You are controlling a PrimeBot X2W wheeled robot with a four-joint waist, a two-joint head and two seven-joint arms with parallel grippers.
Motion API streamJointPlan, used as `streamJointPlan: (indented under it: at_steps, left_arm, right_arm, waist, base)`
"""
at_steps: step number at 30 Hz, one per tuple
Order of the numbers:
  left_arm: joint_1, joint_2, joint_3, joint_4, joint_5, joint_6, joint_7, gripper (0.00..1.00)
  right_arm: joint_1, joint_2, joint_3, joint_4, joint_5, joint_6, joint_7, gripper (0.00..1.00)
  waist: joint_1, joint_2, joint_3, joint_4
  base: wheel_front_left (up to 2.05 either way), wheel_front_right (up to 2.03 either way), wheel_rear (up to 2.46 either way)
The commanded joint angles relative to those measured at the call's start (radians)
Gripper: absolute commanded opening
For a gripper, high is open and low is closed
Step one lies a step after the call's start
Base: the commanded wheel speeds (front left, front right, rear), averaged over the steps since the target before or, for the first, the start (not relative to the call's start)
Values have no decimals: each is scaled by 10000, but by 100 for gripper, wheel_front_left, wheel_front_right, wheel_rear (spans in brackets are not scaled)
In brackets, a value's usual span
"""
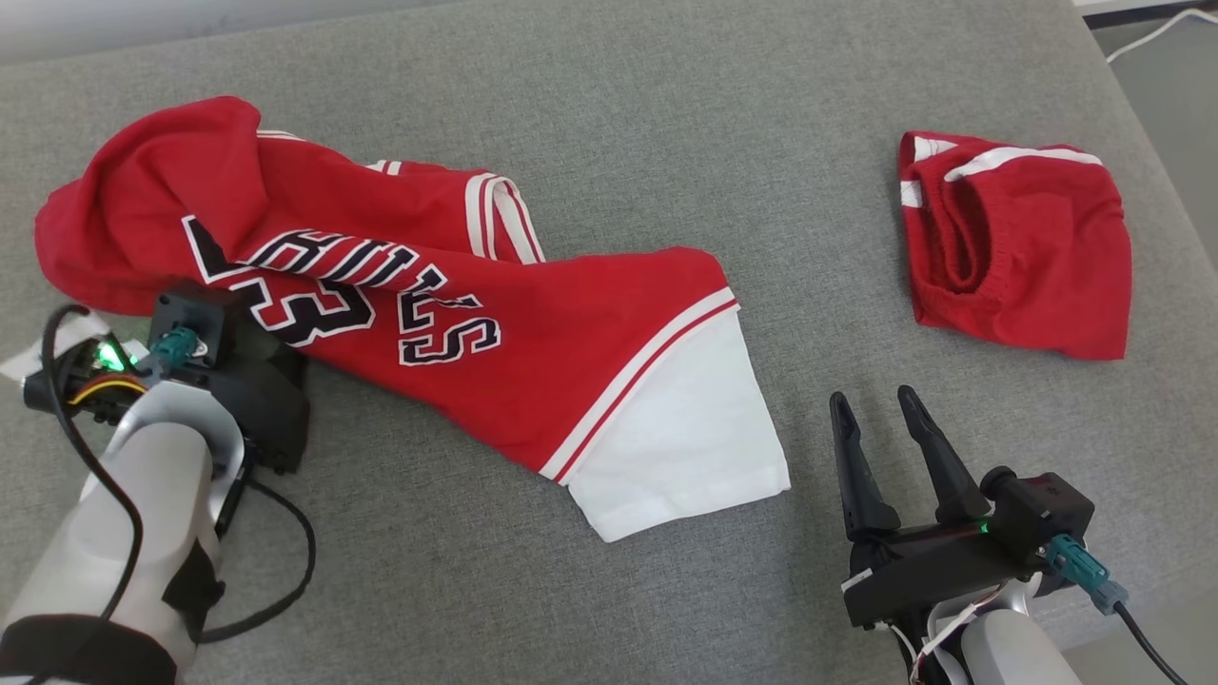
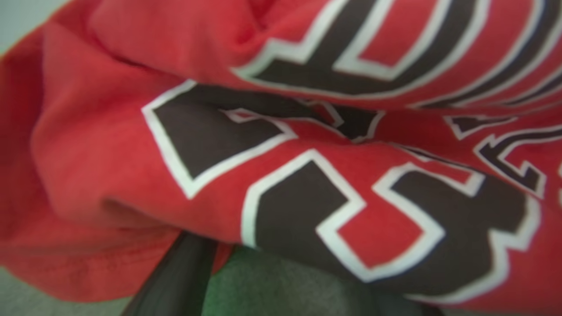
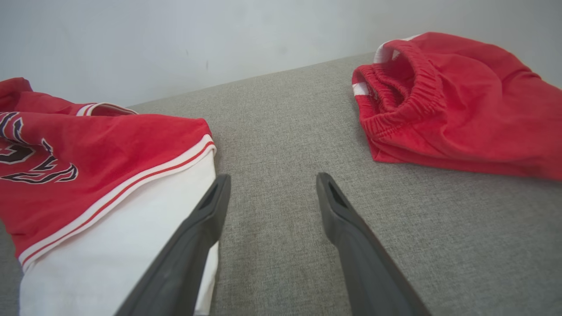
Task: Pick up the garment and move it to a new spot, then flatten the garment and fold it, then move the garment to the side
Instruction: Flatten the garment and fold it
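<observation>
Grey upholstery (image 1: 666, 114) — crumpled red jersey (image 1: 533, 352), shorts (image 1: 1037, 257) apart.

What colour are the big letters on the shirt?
Black with white edges, on the red shirt; clearest in the left wrist view.

The right gripper (image 3: 273, 177) hung with its two dark fingers spread wide over the grey cushion (image 3: 285, 123). At left lay the red jersey (image 3: 88, 149), white panel nearest; red shorts (image 3: 461, 109) sat far right, well apart from it.
</observation>
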Motion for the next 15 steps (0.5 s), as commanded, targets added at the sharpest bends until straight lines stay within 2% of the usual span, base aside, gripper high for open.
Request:
streamJointPlan:
  at_steps: [1, 4, 11, 12, 13, 14, 15]
  left_arm:
    - [-96, 182, 51, 514, -49, 61, 6, 100]
    - [-250, 181, 149, 831, -163, 185, -68, 100]
    - [-116, 247, 288, 1419, -361, 162, -116, 100]
    - [-130, 233, 344, 1481, -449, 158, -123, 91]
    - [-123, 209, 358, 1541, -490, 116, -130, 49]
    - [-127, 174, 382, 1564, -562, 38, -138, 0]
    - [-141, 144, 362, 1559, -567, -29, -145, 0]
  right_arm:
    - [110, 49, -47, 39, 43, -6, -6, 100]
    - [84, 81, -84, 71, 31, -6, -6, 100]
    - [28, 19, -85, 92, 24, -6, -6, 100]
    - [15, 6, -59, 114, 29, -6, -6, 100]
    - [-2, 3, -44, 131, 50, -6, -6, 100]
    - [-24, 6, -14, 132, 74, -6, -6, 100]
    - [-44, -2, -18, 141, 91, -6, -6, 100]
  waist:
    - [0, 0, 22, 20]
    - [0, 0, 9, 111]
    - [0, 0, -136, 441]
    - [0, 0, -159, 475]
    - [0, 0, -199, 508]
    - [0, 0, -219, 526]
    - [0, 0, -252, 553]
  base:
    - [0, 0, 0]
    - [0, 0, 0]
    - [0, 0, 0]
    - [0, 0, 0]
    - [0, 0, 0]
    - [0, 0, 0]
    - [0, 0, 0]
